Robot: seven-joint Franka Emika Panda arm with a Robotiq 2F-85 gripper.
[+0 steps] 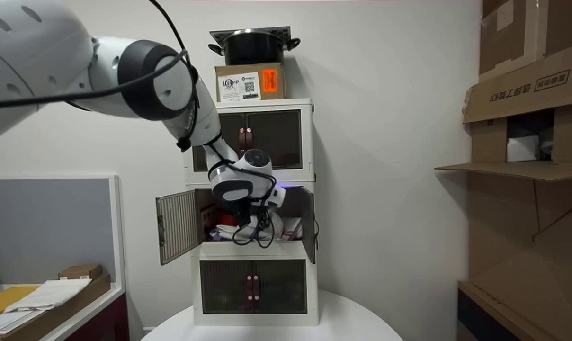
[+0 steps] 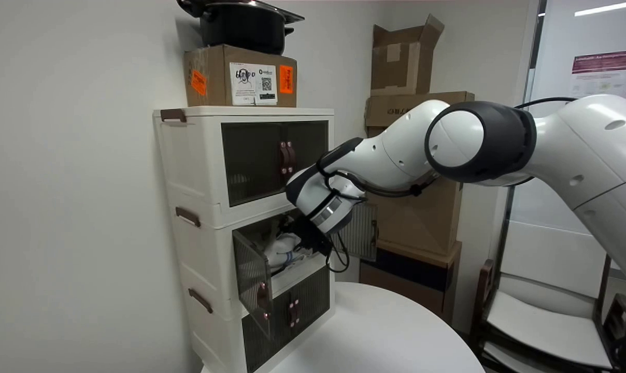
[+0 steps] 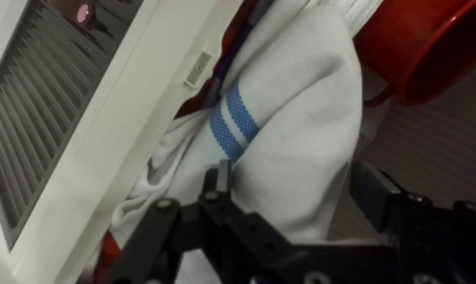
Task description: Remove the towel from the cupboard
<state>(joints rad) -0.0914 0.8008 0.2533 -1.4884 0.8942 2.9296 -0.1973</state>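
Observation:
The white towel with two blue stripes [image 3: 301,130] lies bunched inside the middle compartment of the white cupboard [image 1: 255,250]. It also shows in an exterior view [image 2: 283,248] through the open doors. My gripper [image 3: 293,179] is open, with one finger over the towel near the stripes and the other just past its far edge. A fold of the towel lies between the fingers, and I cannot tell whether either finger touches it. In both exterior views the fingertips are inside the compartment and largely hidden.
The compartment's doors [image 1: 178,227] [image 2: 253,280] stand open on both sides of my wrist. A red mug [image 3: 415,47] is inside beside the towel. The cupboard's front edge [image 3: 116,138] runs close to the gripper. A black pot [image 1: 253,47] and a cardboard box [image 1: 250,83] are on top.

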